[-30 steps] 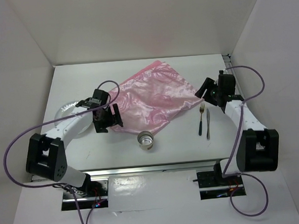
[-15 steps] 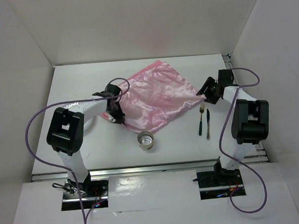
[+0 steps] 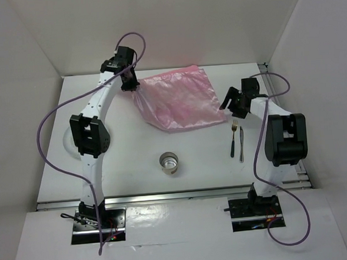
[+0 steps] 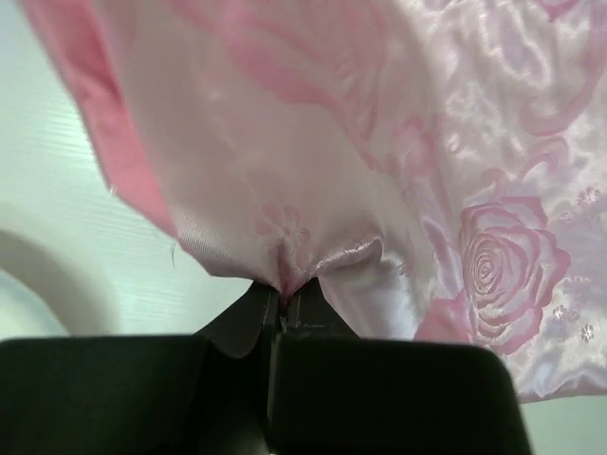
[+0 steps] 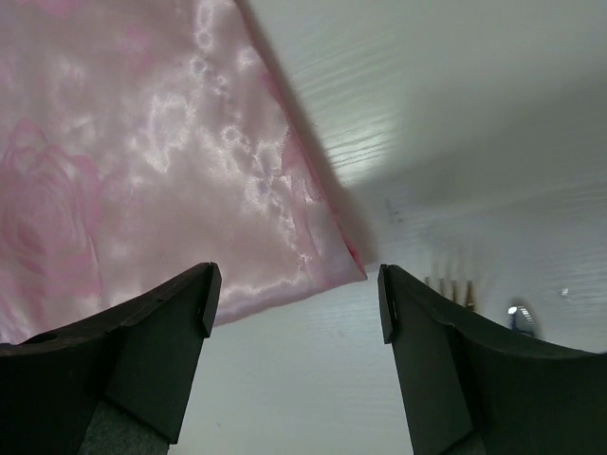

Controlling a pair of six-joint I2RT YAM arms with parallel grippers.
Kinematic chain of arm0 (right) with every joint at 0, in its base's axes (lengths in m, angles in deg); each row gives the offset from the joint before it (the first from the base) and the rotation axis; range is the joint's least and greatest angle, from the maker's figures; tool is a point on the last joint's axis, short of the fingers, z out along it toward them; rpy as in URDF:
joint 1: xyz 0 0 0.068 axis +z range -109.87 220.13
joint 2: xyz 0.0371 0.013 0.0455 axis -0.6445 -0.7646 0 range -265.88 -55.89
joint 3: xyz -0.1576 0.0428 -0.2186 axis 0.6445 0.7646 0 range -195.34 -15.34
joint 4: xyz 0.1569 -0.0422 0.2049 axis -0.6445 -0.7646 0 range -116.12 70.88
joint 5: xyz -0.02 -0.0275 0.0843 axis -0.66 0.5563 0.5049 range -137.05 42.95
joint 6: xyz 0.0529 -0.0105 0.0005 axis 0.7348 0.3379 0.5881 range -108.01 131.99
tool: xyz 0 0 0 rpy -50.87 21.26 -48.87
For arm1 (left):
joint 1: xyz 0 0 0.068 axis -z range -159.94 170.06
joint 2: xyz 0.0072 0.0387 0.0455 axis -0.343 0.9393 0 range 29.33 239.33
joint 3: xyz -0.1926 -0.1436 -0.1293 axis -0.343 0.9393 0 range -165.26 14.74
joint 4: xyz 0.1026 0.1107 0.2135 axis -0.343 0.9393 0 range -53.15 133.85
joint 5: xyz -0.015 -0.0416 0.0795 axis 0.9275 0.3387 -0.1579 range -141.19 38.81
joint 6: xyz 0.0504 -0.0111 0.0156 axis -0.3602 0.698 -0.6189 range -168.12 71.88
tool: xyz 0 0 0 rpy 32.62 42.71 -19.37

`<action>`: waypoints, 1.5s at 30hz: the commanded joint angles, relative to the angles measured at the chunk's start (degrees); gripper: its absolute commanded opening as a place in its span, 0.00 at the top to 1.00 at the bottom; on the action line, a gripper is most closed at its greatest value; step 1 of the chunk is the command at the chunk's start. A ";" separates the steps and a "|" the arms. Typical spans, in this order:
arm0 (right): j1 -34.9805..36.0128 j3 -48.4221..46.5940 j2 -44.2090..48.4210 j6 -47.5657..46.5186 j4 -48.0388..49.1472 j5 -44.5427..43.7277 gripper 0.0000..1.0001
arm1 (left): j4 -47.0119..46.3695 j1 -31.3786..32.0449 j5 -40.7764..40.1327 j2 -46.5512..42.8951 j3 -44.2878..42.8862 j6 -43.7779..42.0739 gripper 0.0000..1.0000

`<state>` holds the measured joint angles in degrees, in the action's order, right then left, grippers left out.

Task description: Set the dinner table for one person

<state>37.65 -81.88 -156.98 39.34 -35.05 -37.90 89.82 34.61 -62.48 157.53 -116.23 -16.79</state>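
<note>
Left wrist: pinching a bunched corner of pink cloth (image 4: 379, 142) in the clenched left gripper (image 4: 283, 301) to spread it across the dinner table (image 3: 123, 168) below, with right gripper (image 5: 296, 284) agape beside another corner.

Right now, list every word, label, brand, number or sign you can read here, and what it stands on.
None readable in any view. The pink satin cloth carries only a rose pattern; the metal cup, fork and knife show no markings legible at this size.

Bright even light, glare on pink cloth (image 3: 178, 103)
</note>
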 commanded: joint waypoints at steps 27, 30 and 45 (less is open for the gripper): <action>6.88 15.74 3.28 25.37 17.23 4.83 0.31 | 3.72 -2.85 -5.67 -5.93 0.02 -7.34 0.09; 6.88 15.74 1.88 26.00 18.11 4.22 0.32 | 4.25 -2.86 -5.67 -12.08 4.75 -6.11 0.15; 7.93 12.58 -3.58 27.14 19.26 2.01 0.80 | -12.28 -3.91 5.14 -24.24 53.37 8.31 0.22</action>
<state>44.88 -67.67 -159.76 66.73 -16.40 -34.19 82.34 31.07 -59.70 131.78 -63.10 -11.83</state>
